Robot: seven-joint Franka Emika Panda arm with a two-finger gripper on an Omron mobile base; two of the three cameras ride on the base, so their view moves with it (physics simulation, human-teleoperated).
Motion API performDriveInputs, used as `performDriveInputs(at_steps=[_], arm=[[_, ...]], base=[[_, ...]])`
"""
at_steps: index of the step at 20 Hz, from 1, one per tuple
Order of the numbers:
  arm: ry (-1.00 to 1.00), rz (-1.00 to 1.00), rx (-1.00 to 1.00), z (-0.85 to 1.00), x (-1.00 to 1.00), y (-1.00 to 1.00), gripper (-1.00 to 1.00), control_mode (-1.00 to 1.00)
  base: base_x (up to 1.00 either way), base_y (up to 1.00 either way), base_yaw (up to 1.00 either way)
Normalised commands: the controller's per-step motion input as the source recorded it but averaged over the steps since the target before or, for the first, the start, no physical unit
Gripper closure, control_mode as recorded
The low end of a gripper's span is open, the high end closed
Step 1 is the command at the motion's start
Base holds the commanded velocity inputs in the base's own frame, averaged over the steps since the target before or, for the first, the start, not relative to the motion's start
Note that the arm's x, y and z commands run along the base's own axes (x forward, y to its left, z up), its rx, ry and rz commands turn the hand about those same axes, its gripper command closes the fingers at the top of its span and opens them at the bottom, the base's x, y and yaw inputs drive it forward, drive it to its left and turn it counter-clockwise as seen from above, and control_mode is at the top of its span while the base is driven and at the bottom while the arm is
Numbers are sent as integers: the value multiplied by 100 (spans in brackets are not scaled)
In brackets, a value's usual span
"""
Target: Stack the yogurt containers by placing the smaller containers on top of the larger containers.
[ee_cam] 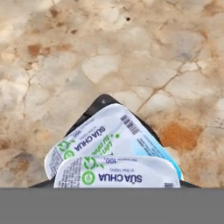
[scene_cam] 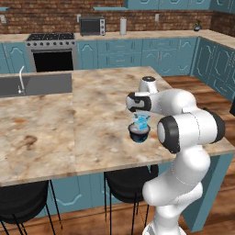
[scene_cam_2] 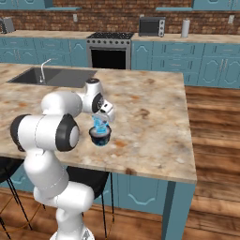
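Gripper [scene_cam: 141, 114] sits directly over the dark tub [scene_cam: 138, 133], two blue cups [ee_cam: 113, 144] on it; whether it grips the upper cup, cannot tell. If so, release gently and lift straight up, so neither cup slides off.

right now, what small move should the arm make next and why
Probably open the gripper and lift straight up. In both base views a blue cup sits on top of the dark tub, right under the hand. The hand view shows two whitish lids overlapping above the tub, so both cups seem stacked. Whether the fingers are clamped cannot be seen.
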Motion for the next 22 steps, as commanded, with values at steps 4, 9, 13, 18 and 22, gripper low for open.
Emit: performDriveInputs(at_steps=[4, 9, 13, 18, 22], arm=[[5, 0, -1, 0, 0, 4, -100, -100], [2, 0, 0, 0, 0, 0, -100, -100], [2, 0, 0, 12, -12, 0, -100, -100], [-10, 0, 0, 45, -61, 0, -100, -100], [-17, 0, 0, 39, -73, 0, -100, -100]], base=[[0, 0, 0], [0, 0, 0], [0, 0, 0], [0, 0, 0], [0, 0, 0]])
